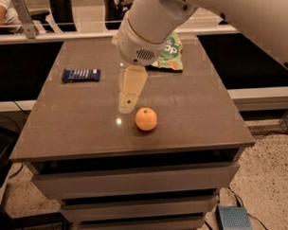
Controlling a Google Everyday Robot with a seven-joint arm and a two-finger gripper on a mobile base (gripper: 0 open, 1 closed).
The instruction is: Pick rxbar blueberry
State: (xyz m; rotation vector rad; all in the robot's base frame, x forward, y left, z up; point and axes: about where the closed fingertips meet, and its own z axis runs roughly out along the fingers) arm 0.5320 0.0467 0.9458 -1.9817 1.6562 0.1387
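Observation:
The rxbar blueberry (81,75), a flat dark blue bar with pale lettering, lies on the brown table top (78,128) at the far left. My gripper (128,99) hangs from the white arm over the middle of the table, just left of and above an orange (146,119), and well to the right of the bar. It holds nothing that I can see.
A green crinkly snack bag (170,54) lies at the back of the table, partly hidden by the arm. Drawers run below the table front. A blue box (235,220) sits on the floor at the lower right. A person sits at the far left.

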